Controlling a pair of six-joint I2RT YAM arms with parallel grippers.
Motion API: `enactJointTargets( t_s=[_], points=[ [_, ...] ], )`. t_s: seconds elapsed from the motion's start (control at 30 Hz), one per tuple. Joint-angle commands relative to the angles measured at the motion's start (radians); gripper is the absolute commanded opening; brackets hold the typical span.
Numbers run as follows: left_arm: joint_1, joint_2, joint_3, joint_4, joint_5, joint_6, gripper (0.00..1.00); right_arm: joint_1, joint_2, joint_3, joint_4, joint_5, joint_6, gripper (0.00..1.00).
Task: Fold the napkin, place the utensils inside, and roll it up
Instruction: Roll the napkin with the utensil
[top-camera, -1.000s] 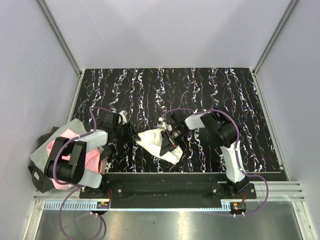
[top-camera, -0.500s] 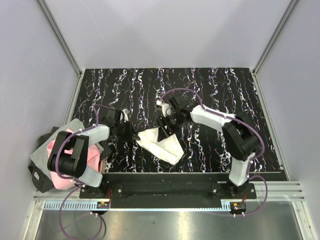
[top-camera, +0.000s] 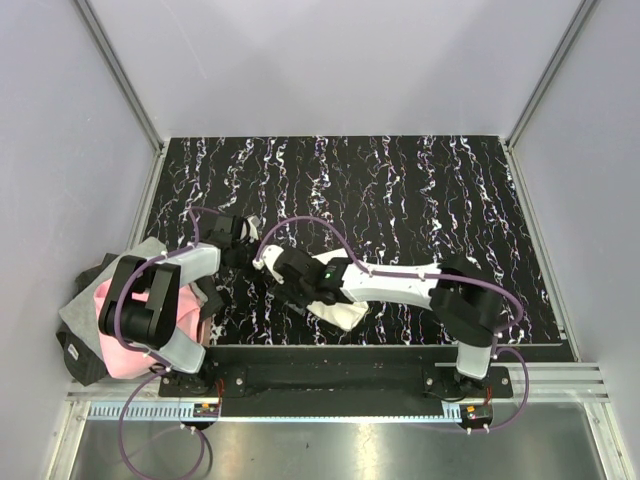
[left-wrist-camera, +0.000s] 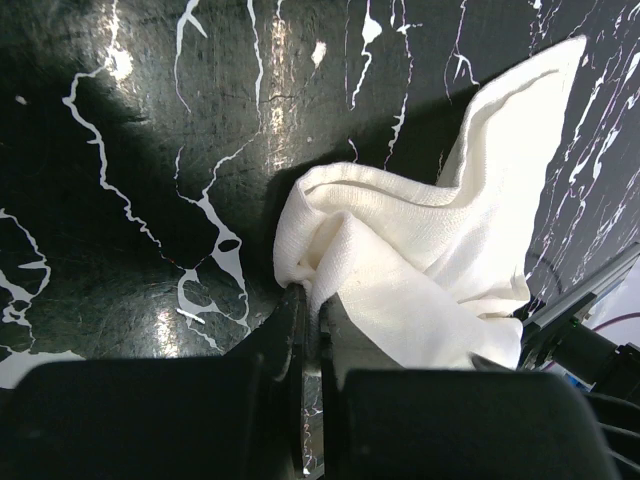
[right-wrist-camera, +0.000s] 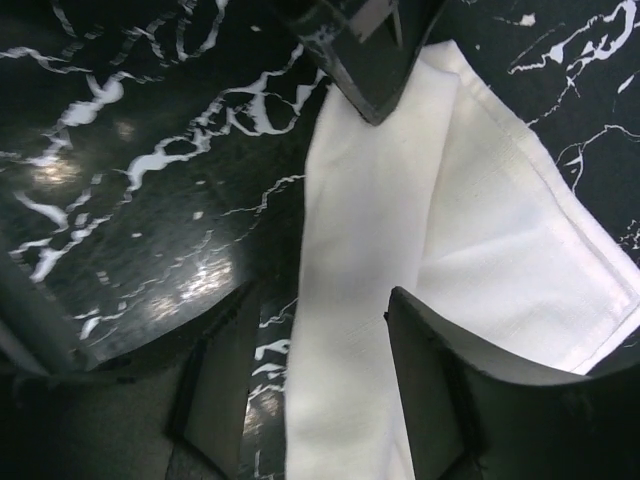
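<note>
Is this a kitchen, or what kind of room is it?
Not a kitchen; more likely a robot test booth. Plain grey walls on metal posts box in a black marbled table, and the left arm and right arm are bolted along its near edge.

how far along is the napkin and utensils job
Done: the napkin already lies in layers, so a fold looks made, though it is bunched at one end. In hand: the left pincer is shut on a napkin corner; the right pincer hangs open over it. Left: no utensils show in any view, so placing them and rolling up are not yet done.
</note>
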Motion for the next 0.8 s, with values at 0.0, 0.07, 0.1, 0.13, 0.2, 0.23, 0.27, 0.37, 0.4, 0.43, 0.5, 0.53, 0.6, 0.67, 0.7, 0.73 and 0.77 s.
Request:
enactJointTargets(
  t_s=[0.0, 0.07, 0.1, 0.13, 0.2, 0.23, 0.27, 0.37, 0.4, 0.43, 0.5, 0.53, 0.6, 0.67, 0.7, 0.73, 0.77],
  points=[
    [0.001, 0.002, 0.029, -0.016, 0.029, 0.021, 0.00, 0.009, 0.048, -0.010, 0.084, 0.111, -0.043, 0.59],
    [0.001, -0.005, 0.029, -0.017, 0.029, 0.021, 0.00, 0.011, 0.062, -0.016, 0.094, 0.101, -0.041, 0.57],
    [0.001, -0.005, 0.029, -0.017, 0.028, 0.023, 0.00, 0.009, 0.074, -0.016, 0.094, 0.098, -0.041, 0.56],
    [0.001, -0.008, 0.028, -0.017, 0.028, 0.021, 0.00, 0.009, 0.080, -0.018, 0.094, 0.097, -0.043, 0.56],
    [0.001, -0.008, 0.029, -0.019, 0.028, 0.024, 0.00, 0.009, 0.101, -0.019, 0.094, 0.092, -0.037, 0.56],
    [0.001, -0.009, 0.029, -0.019, 0.029, 0.024, 0.00, 0.009, 0.108, -0.019, 0.094, 0.091, -0.035, 0.56],
    [0.001, -0.011, 0.031, -0.019, 0.034, 0.024, 0.00, 0.011, 0.114, -0.022, 0.092, 0.091, -0.029, 0.55],
    [0.001, -0.025, 0.034, -0.016, 0.035, 0.029, 0.07, 0.005, 0.138, -0.022, 0.083, 0.066, -0.008, 0.55],
    [0.001, -0.029, 0.035, -0.016, 0.037, 0.030, 0.10, -0.003, 0.153, -0.024, 0.074, 0.055, 0.001, 0.55],
    [0.001, -0.041, 0.038, -0.014, 0.037, 0.032, 0.14, -0.009, 0.158, -0.024, 0.068, 0.028, 0.012, 0.55],
    [0.002, -0.055, 0.040, -0.014, 0.029, 0.033, 0.27, -0.040, 0.164, -0.038, 0.063, -0.010, 0.031, 0.52],
    [0.004, -0.072, 0.038, -0.014, 0.025, 0.033, 0.31, -0.055, 0.163, -0.051, 0.063, -0.055, 0.064, 0.50],
    [0.009, -0.087, 0.034, -0.016, 0.022, 0.035, 0.40, -0.080, 0.152, -0.067, 0.061, -0.106, 0.087, 0.43],
    [0.018, -0.115, 0.023, -0.019, 0.013, 0.033, 0.50, -0.127, 0.131, -0.088, 0.064, -0.219, 0.103, 0.39],
    [0.019, -0.126, 0.014, -0.017, 0.006, 0.035, 0.55, -0.145, 0.125, -0.094, 0.066, -0.263, 0.103, 0.37],
    [0.022, -0.150, 0.008, -0.017, -0.010, 0.035, 0.57, -0.174, 0.117, -0.108, 0.069, -0.355, 0.104, 0.34],
    [0.024, -0.161, 0.003, -0.017, -0.021, 0.035, 0.58, -0.191, 0.103, -0.116, 0.077, -0.401, 0.103, 0.33]
  ],
)
